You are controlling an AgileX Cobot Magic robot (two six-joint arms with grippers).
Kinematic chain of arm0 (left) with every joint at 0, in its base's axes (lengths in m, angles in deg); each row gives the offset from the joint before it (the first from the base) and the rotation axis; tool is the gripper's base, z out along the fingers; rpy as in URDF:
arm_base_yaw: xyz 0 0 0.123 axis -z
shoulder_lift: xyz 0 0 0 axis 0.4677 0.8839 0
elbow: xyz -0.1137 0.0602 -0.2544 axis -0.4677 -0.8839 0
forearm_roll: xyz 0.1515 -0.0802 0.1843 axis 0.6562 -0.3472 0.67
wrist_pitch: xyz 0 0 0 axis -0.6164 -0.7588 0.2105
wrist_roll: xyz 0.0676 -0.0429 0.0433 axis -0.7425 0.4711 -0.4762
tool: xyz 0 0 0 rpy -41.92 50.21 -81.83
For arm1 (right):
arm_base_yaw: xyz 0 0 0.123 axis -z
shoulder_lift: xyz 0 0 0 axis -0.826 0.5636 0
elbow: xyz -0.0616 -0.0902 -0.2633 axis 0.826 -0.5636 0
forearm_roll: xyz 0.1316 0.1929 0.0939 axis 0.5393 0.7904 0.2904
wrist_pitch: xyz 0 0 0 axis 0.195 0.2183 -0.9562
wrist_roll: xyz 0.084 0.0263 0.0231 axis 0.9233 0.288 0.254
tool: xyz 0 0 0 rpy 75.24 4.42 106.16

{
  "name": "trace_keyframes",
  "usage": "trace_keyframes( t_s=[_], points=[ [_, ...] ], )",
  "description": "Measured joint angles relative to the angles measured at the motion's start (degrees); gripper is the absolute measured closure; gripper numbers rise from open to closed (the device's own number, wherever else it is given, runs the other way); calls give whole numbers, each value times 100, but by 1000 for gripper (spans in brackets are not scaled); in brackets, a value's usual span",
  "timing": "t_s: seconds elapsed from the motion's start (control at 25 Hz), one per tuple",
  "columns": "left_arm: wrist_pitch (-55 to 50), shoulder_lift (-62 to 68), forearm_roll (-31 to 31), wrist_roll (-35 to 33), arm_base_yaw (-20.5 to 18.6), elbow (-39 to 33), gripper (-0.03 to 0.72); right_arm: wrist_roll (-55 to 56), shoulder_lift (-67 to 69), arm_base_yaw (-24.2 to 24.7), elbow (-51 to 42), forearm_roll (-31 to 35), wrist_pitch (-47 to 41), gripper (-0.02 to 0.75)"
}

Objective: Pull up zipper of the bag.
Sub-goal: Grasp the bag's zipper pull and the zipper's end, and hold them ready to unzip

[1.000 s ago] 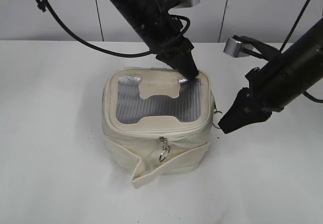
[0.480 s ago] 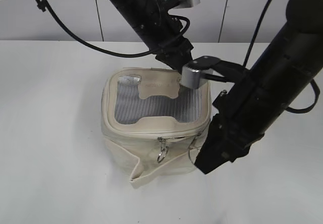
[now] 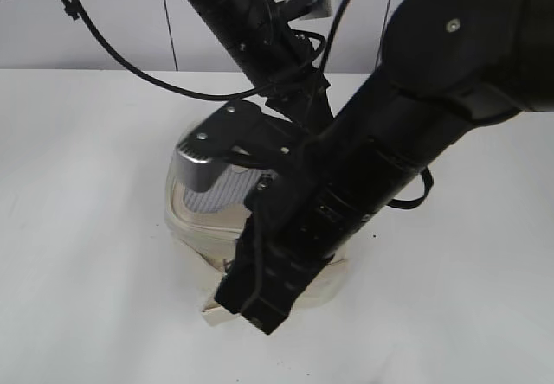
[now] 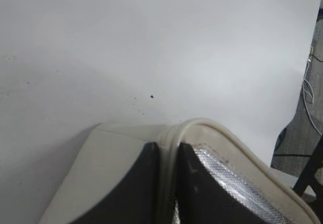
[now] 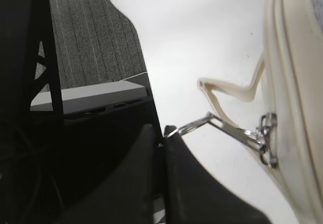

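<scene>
The cream bag [image 3: 185,217] sits mid-table, mostly hidden behind my right arm. My left gripper [image 4: 169,156] is shut on the bag's [image 4: 113,158] rear lid rim, one finger outside and one on the grey mesh panel [image 4: 229,181]. In the exterior view its tips are hidden behind the right arm. My right gripper [image 5: 162,132] is shut on the zipper's ring pull [image 5: 194,124], which is stretched taut from the silver slider [image 5: 265,135] on the bag's edge [image 5: 298,82]. In the exterior view the right gripper [image 3: 251,308] is low at the bag's front.
The loose cream strap [image 5: 232,90] loops out from the bag's front and shows below my right gripper [image 3: 212,315]. The white table [image 3: 78,254] lies all around. A dark stand [image 4: 303,143] is beyond the table's edge.
My right arm swung left and down across the bag's front, and its gripper drew the ring pull along. The bag shifted a little. The left arm stayed at the rear rim.
</scene>
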Motion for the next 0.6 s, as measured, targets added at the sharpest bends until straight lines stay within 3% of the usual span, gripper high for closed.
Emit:
trace_keyframes(
  t_s=[0.32, 0.44, 0.6],
  points=[
    [-122, 0, -5, -25, 11, 0, 616, 563, 235, -228, 322, -157, 107, 697],
    [19, 0, 16, -20, 11, 0, 616, 1274, 228, -228, 338, -484, 1, 591],
    [55, 0, 48, 186, 5, 0, 616, 2245, -14, -228, 338, -1200, -68, 356]
  ],
)
